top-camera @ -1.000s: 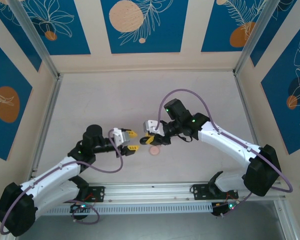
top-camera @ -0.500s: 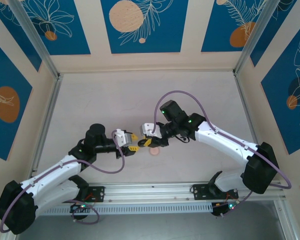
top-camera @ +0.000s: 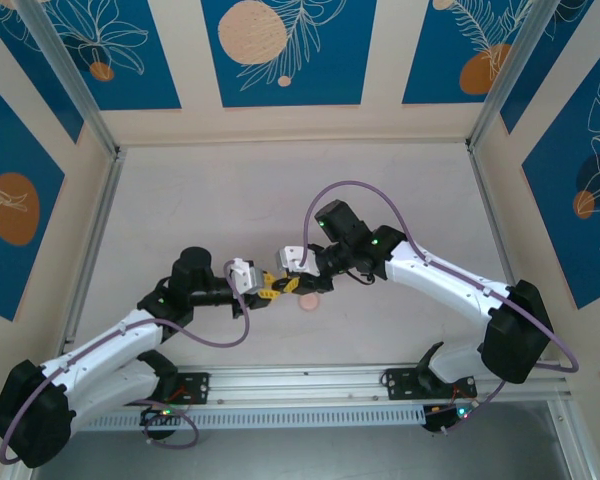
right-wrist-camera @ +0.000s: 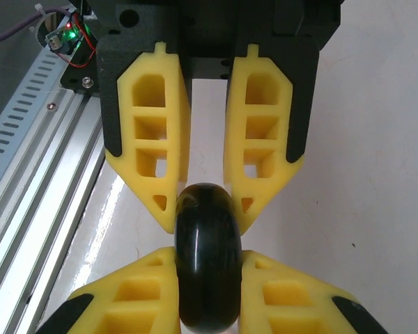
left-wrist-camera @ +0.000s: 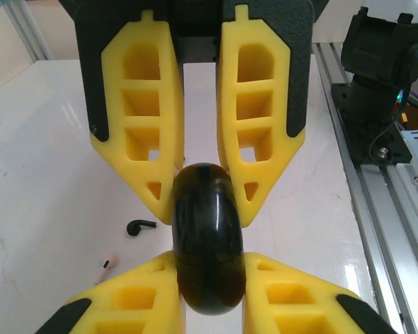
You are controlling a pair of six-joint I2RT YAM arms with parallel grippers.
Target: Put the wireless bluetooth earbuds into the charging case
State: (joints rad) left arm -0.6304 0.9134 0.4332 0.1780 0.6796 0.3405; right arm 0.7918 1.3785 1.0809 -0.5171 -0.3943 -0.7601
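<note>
Wireless bluetooth earbuds point(left-wrist-camera: 141, 226): from my left wrist camera I see two lying loose on the white table point(left-wrist-camera: 42, 174), a black bud point(left-wrist-camera: 141, 226) and, nearer the lens, a pale pink bud point(left-wrist-camera: 108, 263). They are near each other but not touching, off to the left of the fingers. My left claw point(left-wrist-camera: 209, 203) is closed tight on a glossy black round case point(left-wrist-camera: 207, 250), its yellow pads pinching the case's edge. My right claw point(right-wrist-camera: 205, 209) is closed on the same case point(right-wrist-camera: 205, 257) from the opposite side, so the two sets of fingers meet around it. From above, both claws point(top-camera: 270, 290) point(top-camera: 288, 284) come tip to tip over the middle of the table, with a pink round case point(top-camera: 308, 302) flat on the surface just beside them, on the side toward the aluminium rail point(top-camera: 310, 380).
</note>
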